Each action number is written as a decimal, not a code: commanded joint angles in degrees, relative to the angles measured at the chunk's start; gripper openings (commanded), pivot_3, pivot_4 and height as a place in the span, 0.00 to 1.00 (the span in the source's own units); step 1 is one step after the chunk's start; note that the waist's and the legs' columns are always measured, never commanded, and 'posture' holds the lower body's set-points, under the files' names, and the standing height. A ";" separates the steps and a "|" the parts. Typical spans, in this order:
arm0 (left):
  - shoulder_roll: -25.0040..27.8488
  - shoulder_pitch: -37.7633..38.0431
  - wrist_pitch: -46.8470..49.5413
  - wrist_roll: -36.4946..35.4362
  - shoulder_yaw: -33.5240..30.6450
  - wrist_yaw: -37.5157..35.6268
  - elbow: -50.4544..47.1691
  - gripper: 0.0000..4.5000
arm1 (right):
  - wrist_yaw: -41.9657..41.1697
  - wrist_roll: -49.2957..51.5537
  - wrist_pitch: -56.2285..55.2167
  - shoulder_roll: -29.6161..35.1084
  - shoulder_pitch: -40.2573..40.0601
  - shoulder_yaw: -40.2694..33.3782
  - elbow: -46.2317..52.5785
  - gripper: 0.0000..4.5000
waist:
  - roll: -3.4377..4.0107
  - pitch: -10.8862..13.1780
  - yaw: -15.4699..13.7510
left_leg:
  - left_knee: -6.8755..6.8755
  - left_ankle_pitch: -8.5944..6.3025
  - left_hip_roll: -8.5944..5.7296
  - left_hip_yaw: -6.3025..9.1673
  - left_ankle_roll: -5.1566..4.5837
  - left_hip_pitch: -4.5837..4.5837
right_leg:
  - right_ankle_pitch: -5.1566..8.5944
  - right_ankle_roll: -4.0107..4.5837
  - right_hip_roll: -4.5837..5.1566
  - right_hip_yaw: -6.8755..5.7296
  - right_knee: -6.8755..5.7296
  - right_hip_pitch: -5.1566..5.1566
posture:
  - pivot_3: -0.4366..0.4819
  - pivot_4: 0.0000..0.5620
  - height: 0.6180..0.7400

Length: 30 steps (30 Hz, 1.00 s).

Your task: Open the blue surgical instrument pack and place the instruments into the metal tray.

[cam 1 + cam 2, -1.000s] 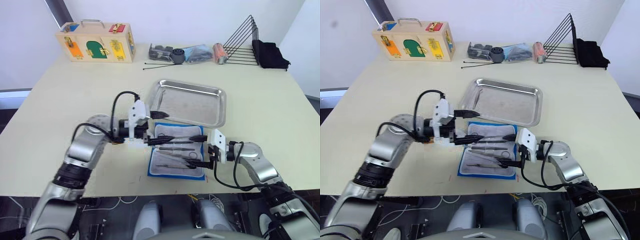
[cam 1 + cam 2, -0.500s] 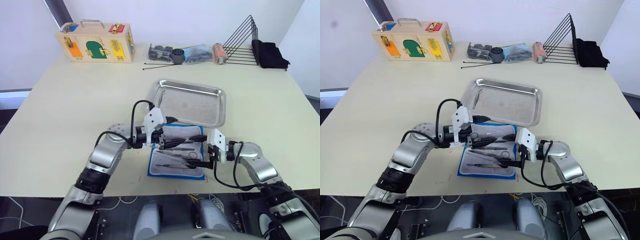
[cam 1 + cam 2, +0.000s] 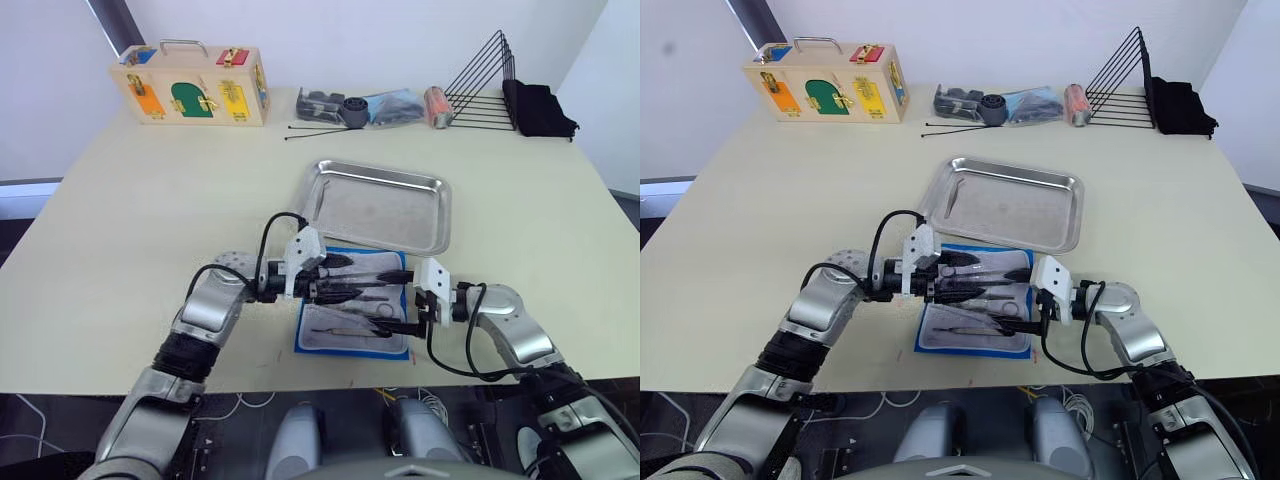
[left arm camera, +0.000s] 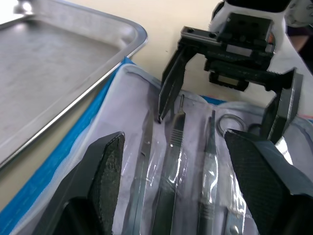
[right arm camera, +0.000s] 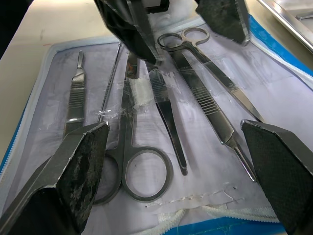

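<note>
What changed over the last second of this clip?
The left gripper came down from beside the metal tray onto the open blue surgical instrument pack, jaws open over the instruments. It holds nothing. The right gripper, pack, instruments and tray stayed put.

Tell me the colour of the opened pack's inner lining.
Pale grey-white, bordered by bright blue; the blue surgical instrument pack shows it best in the right wrist view.
</note>
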<state>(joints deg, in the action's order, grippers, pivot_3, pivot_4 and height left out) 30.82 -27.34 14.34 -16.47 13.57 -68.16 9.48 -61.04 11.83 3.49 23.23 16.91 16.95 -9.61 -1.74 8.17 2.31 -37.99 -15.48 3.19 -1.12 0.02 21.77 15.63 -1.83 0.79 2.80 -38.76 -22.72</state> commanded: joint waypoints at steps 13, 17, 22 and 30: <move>1.56 -2.87 -5.55 3.28 -1.39 -3.77 10.96 0.56 | 0.63 -3.85 2.36 1.22 -2.73 2.39 -5.56 1.00 | 0.06 -0.04 0.04 | 0.00 0.00 0.00 0.00 0.00 -0.02 | 0.00 0.00 0.00 0.02 -0.02 0.00 | 0.48 0.27 1.00; 2.02 -3.51 -7.17 4.39 -0.80 -4.62 13.19 0.56 | 0.76 -3.93 2.32 0.84 -2.34 2.59 -5.92 1.00 | 0.09 -0.05 0.05 | 0.00 0.00 0.00 -0.01 0.00 -0.02 | 0.00 0.00 -0.01 0.02 -0.03 0.00 | 0.48 0.27 1.00; 2.45 -3.63 -8.52 5.85 -0.21 -5.08 14.89 0.56 | 0.85 -3.96 2.20 0.85 -2.01 2.44 -6.23 1.00 | 0.15 -0.09 0.09 | 0.00 0.00 0.01 -0.01 0.00 -0.05 | 0.00 0.00 -0.02 0.04 -0.05 0.00 | 0.48 0.27 1.00; 3.21 -3.88 -11.44 8.62 0.66 -5.89 16.97 0.56 | 0.95 -3.86 2.25 1.19 -2.60 2.33 -5.83 1.00 | 0.22 -0.13 0.11 | 0.01 0.00 0.01 -0.02 0.00 -0.06 | 0.00 0.00 -0.03 0.06 -0.05 0.00 | 0.48 0.27 1.00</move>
<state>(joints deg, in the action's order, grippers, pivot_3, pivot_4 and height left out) 32.21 -31.91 2.79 -10.08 14.09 -74.13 23.74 -60.87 11.82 3.41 23.10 17.15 17.21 -10.06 -1.52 8.04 2.42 -37.98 -15.48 3.20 -1.14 0.02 21.71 15.63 -1.82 0.76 2.85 -38.81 -22.72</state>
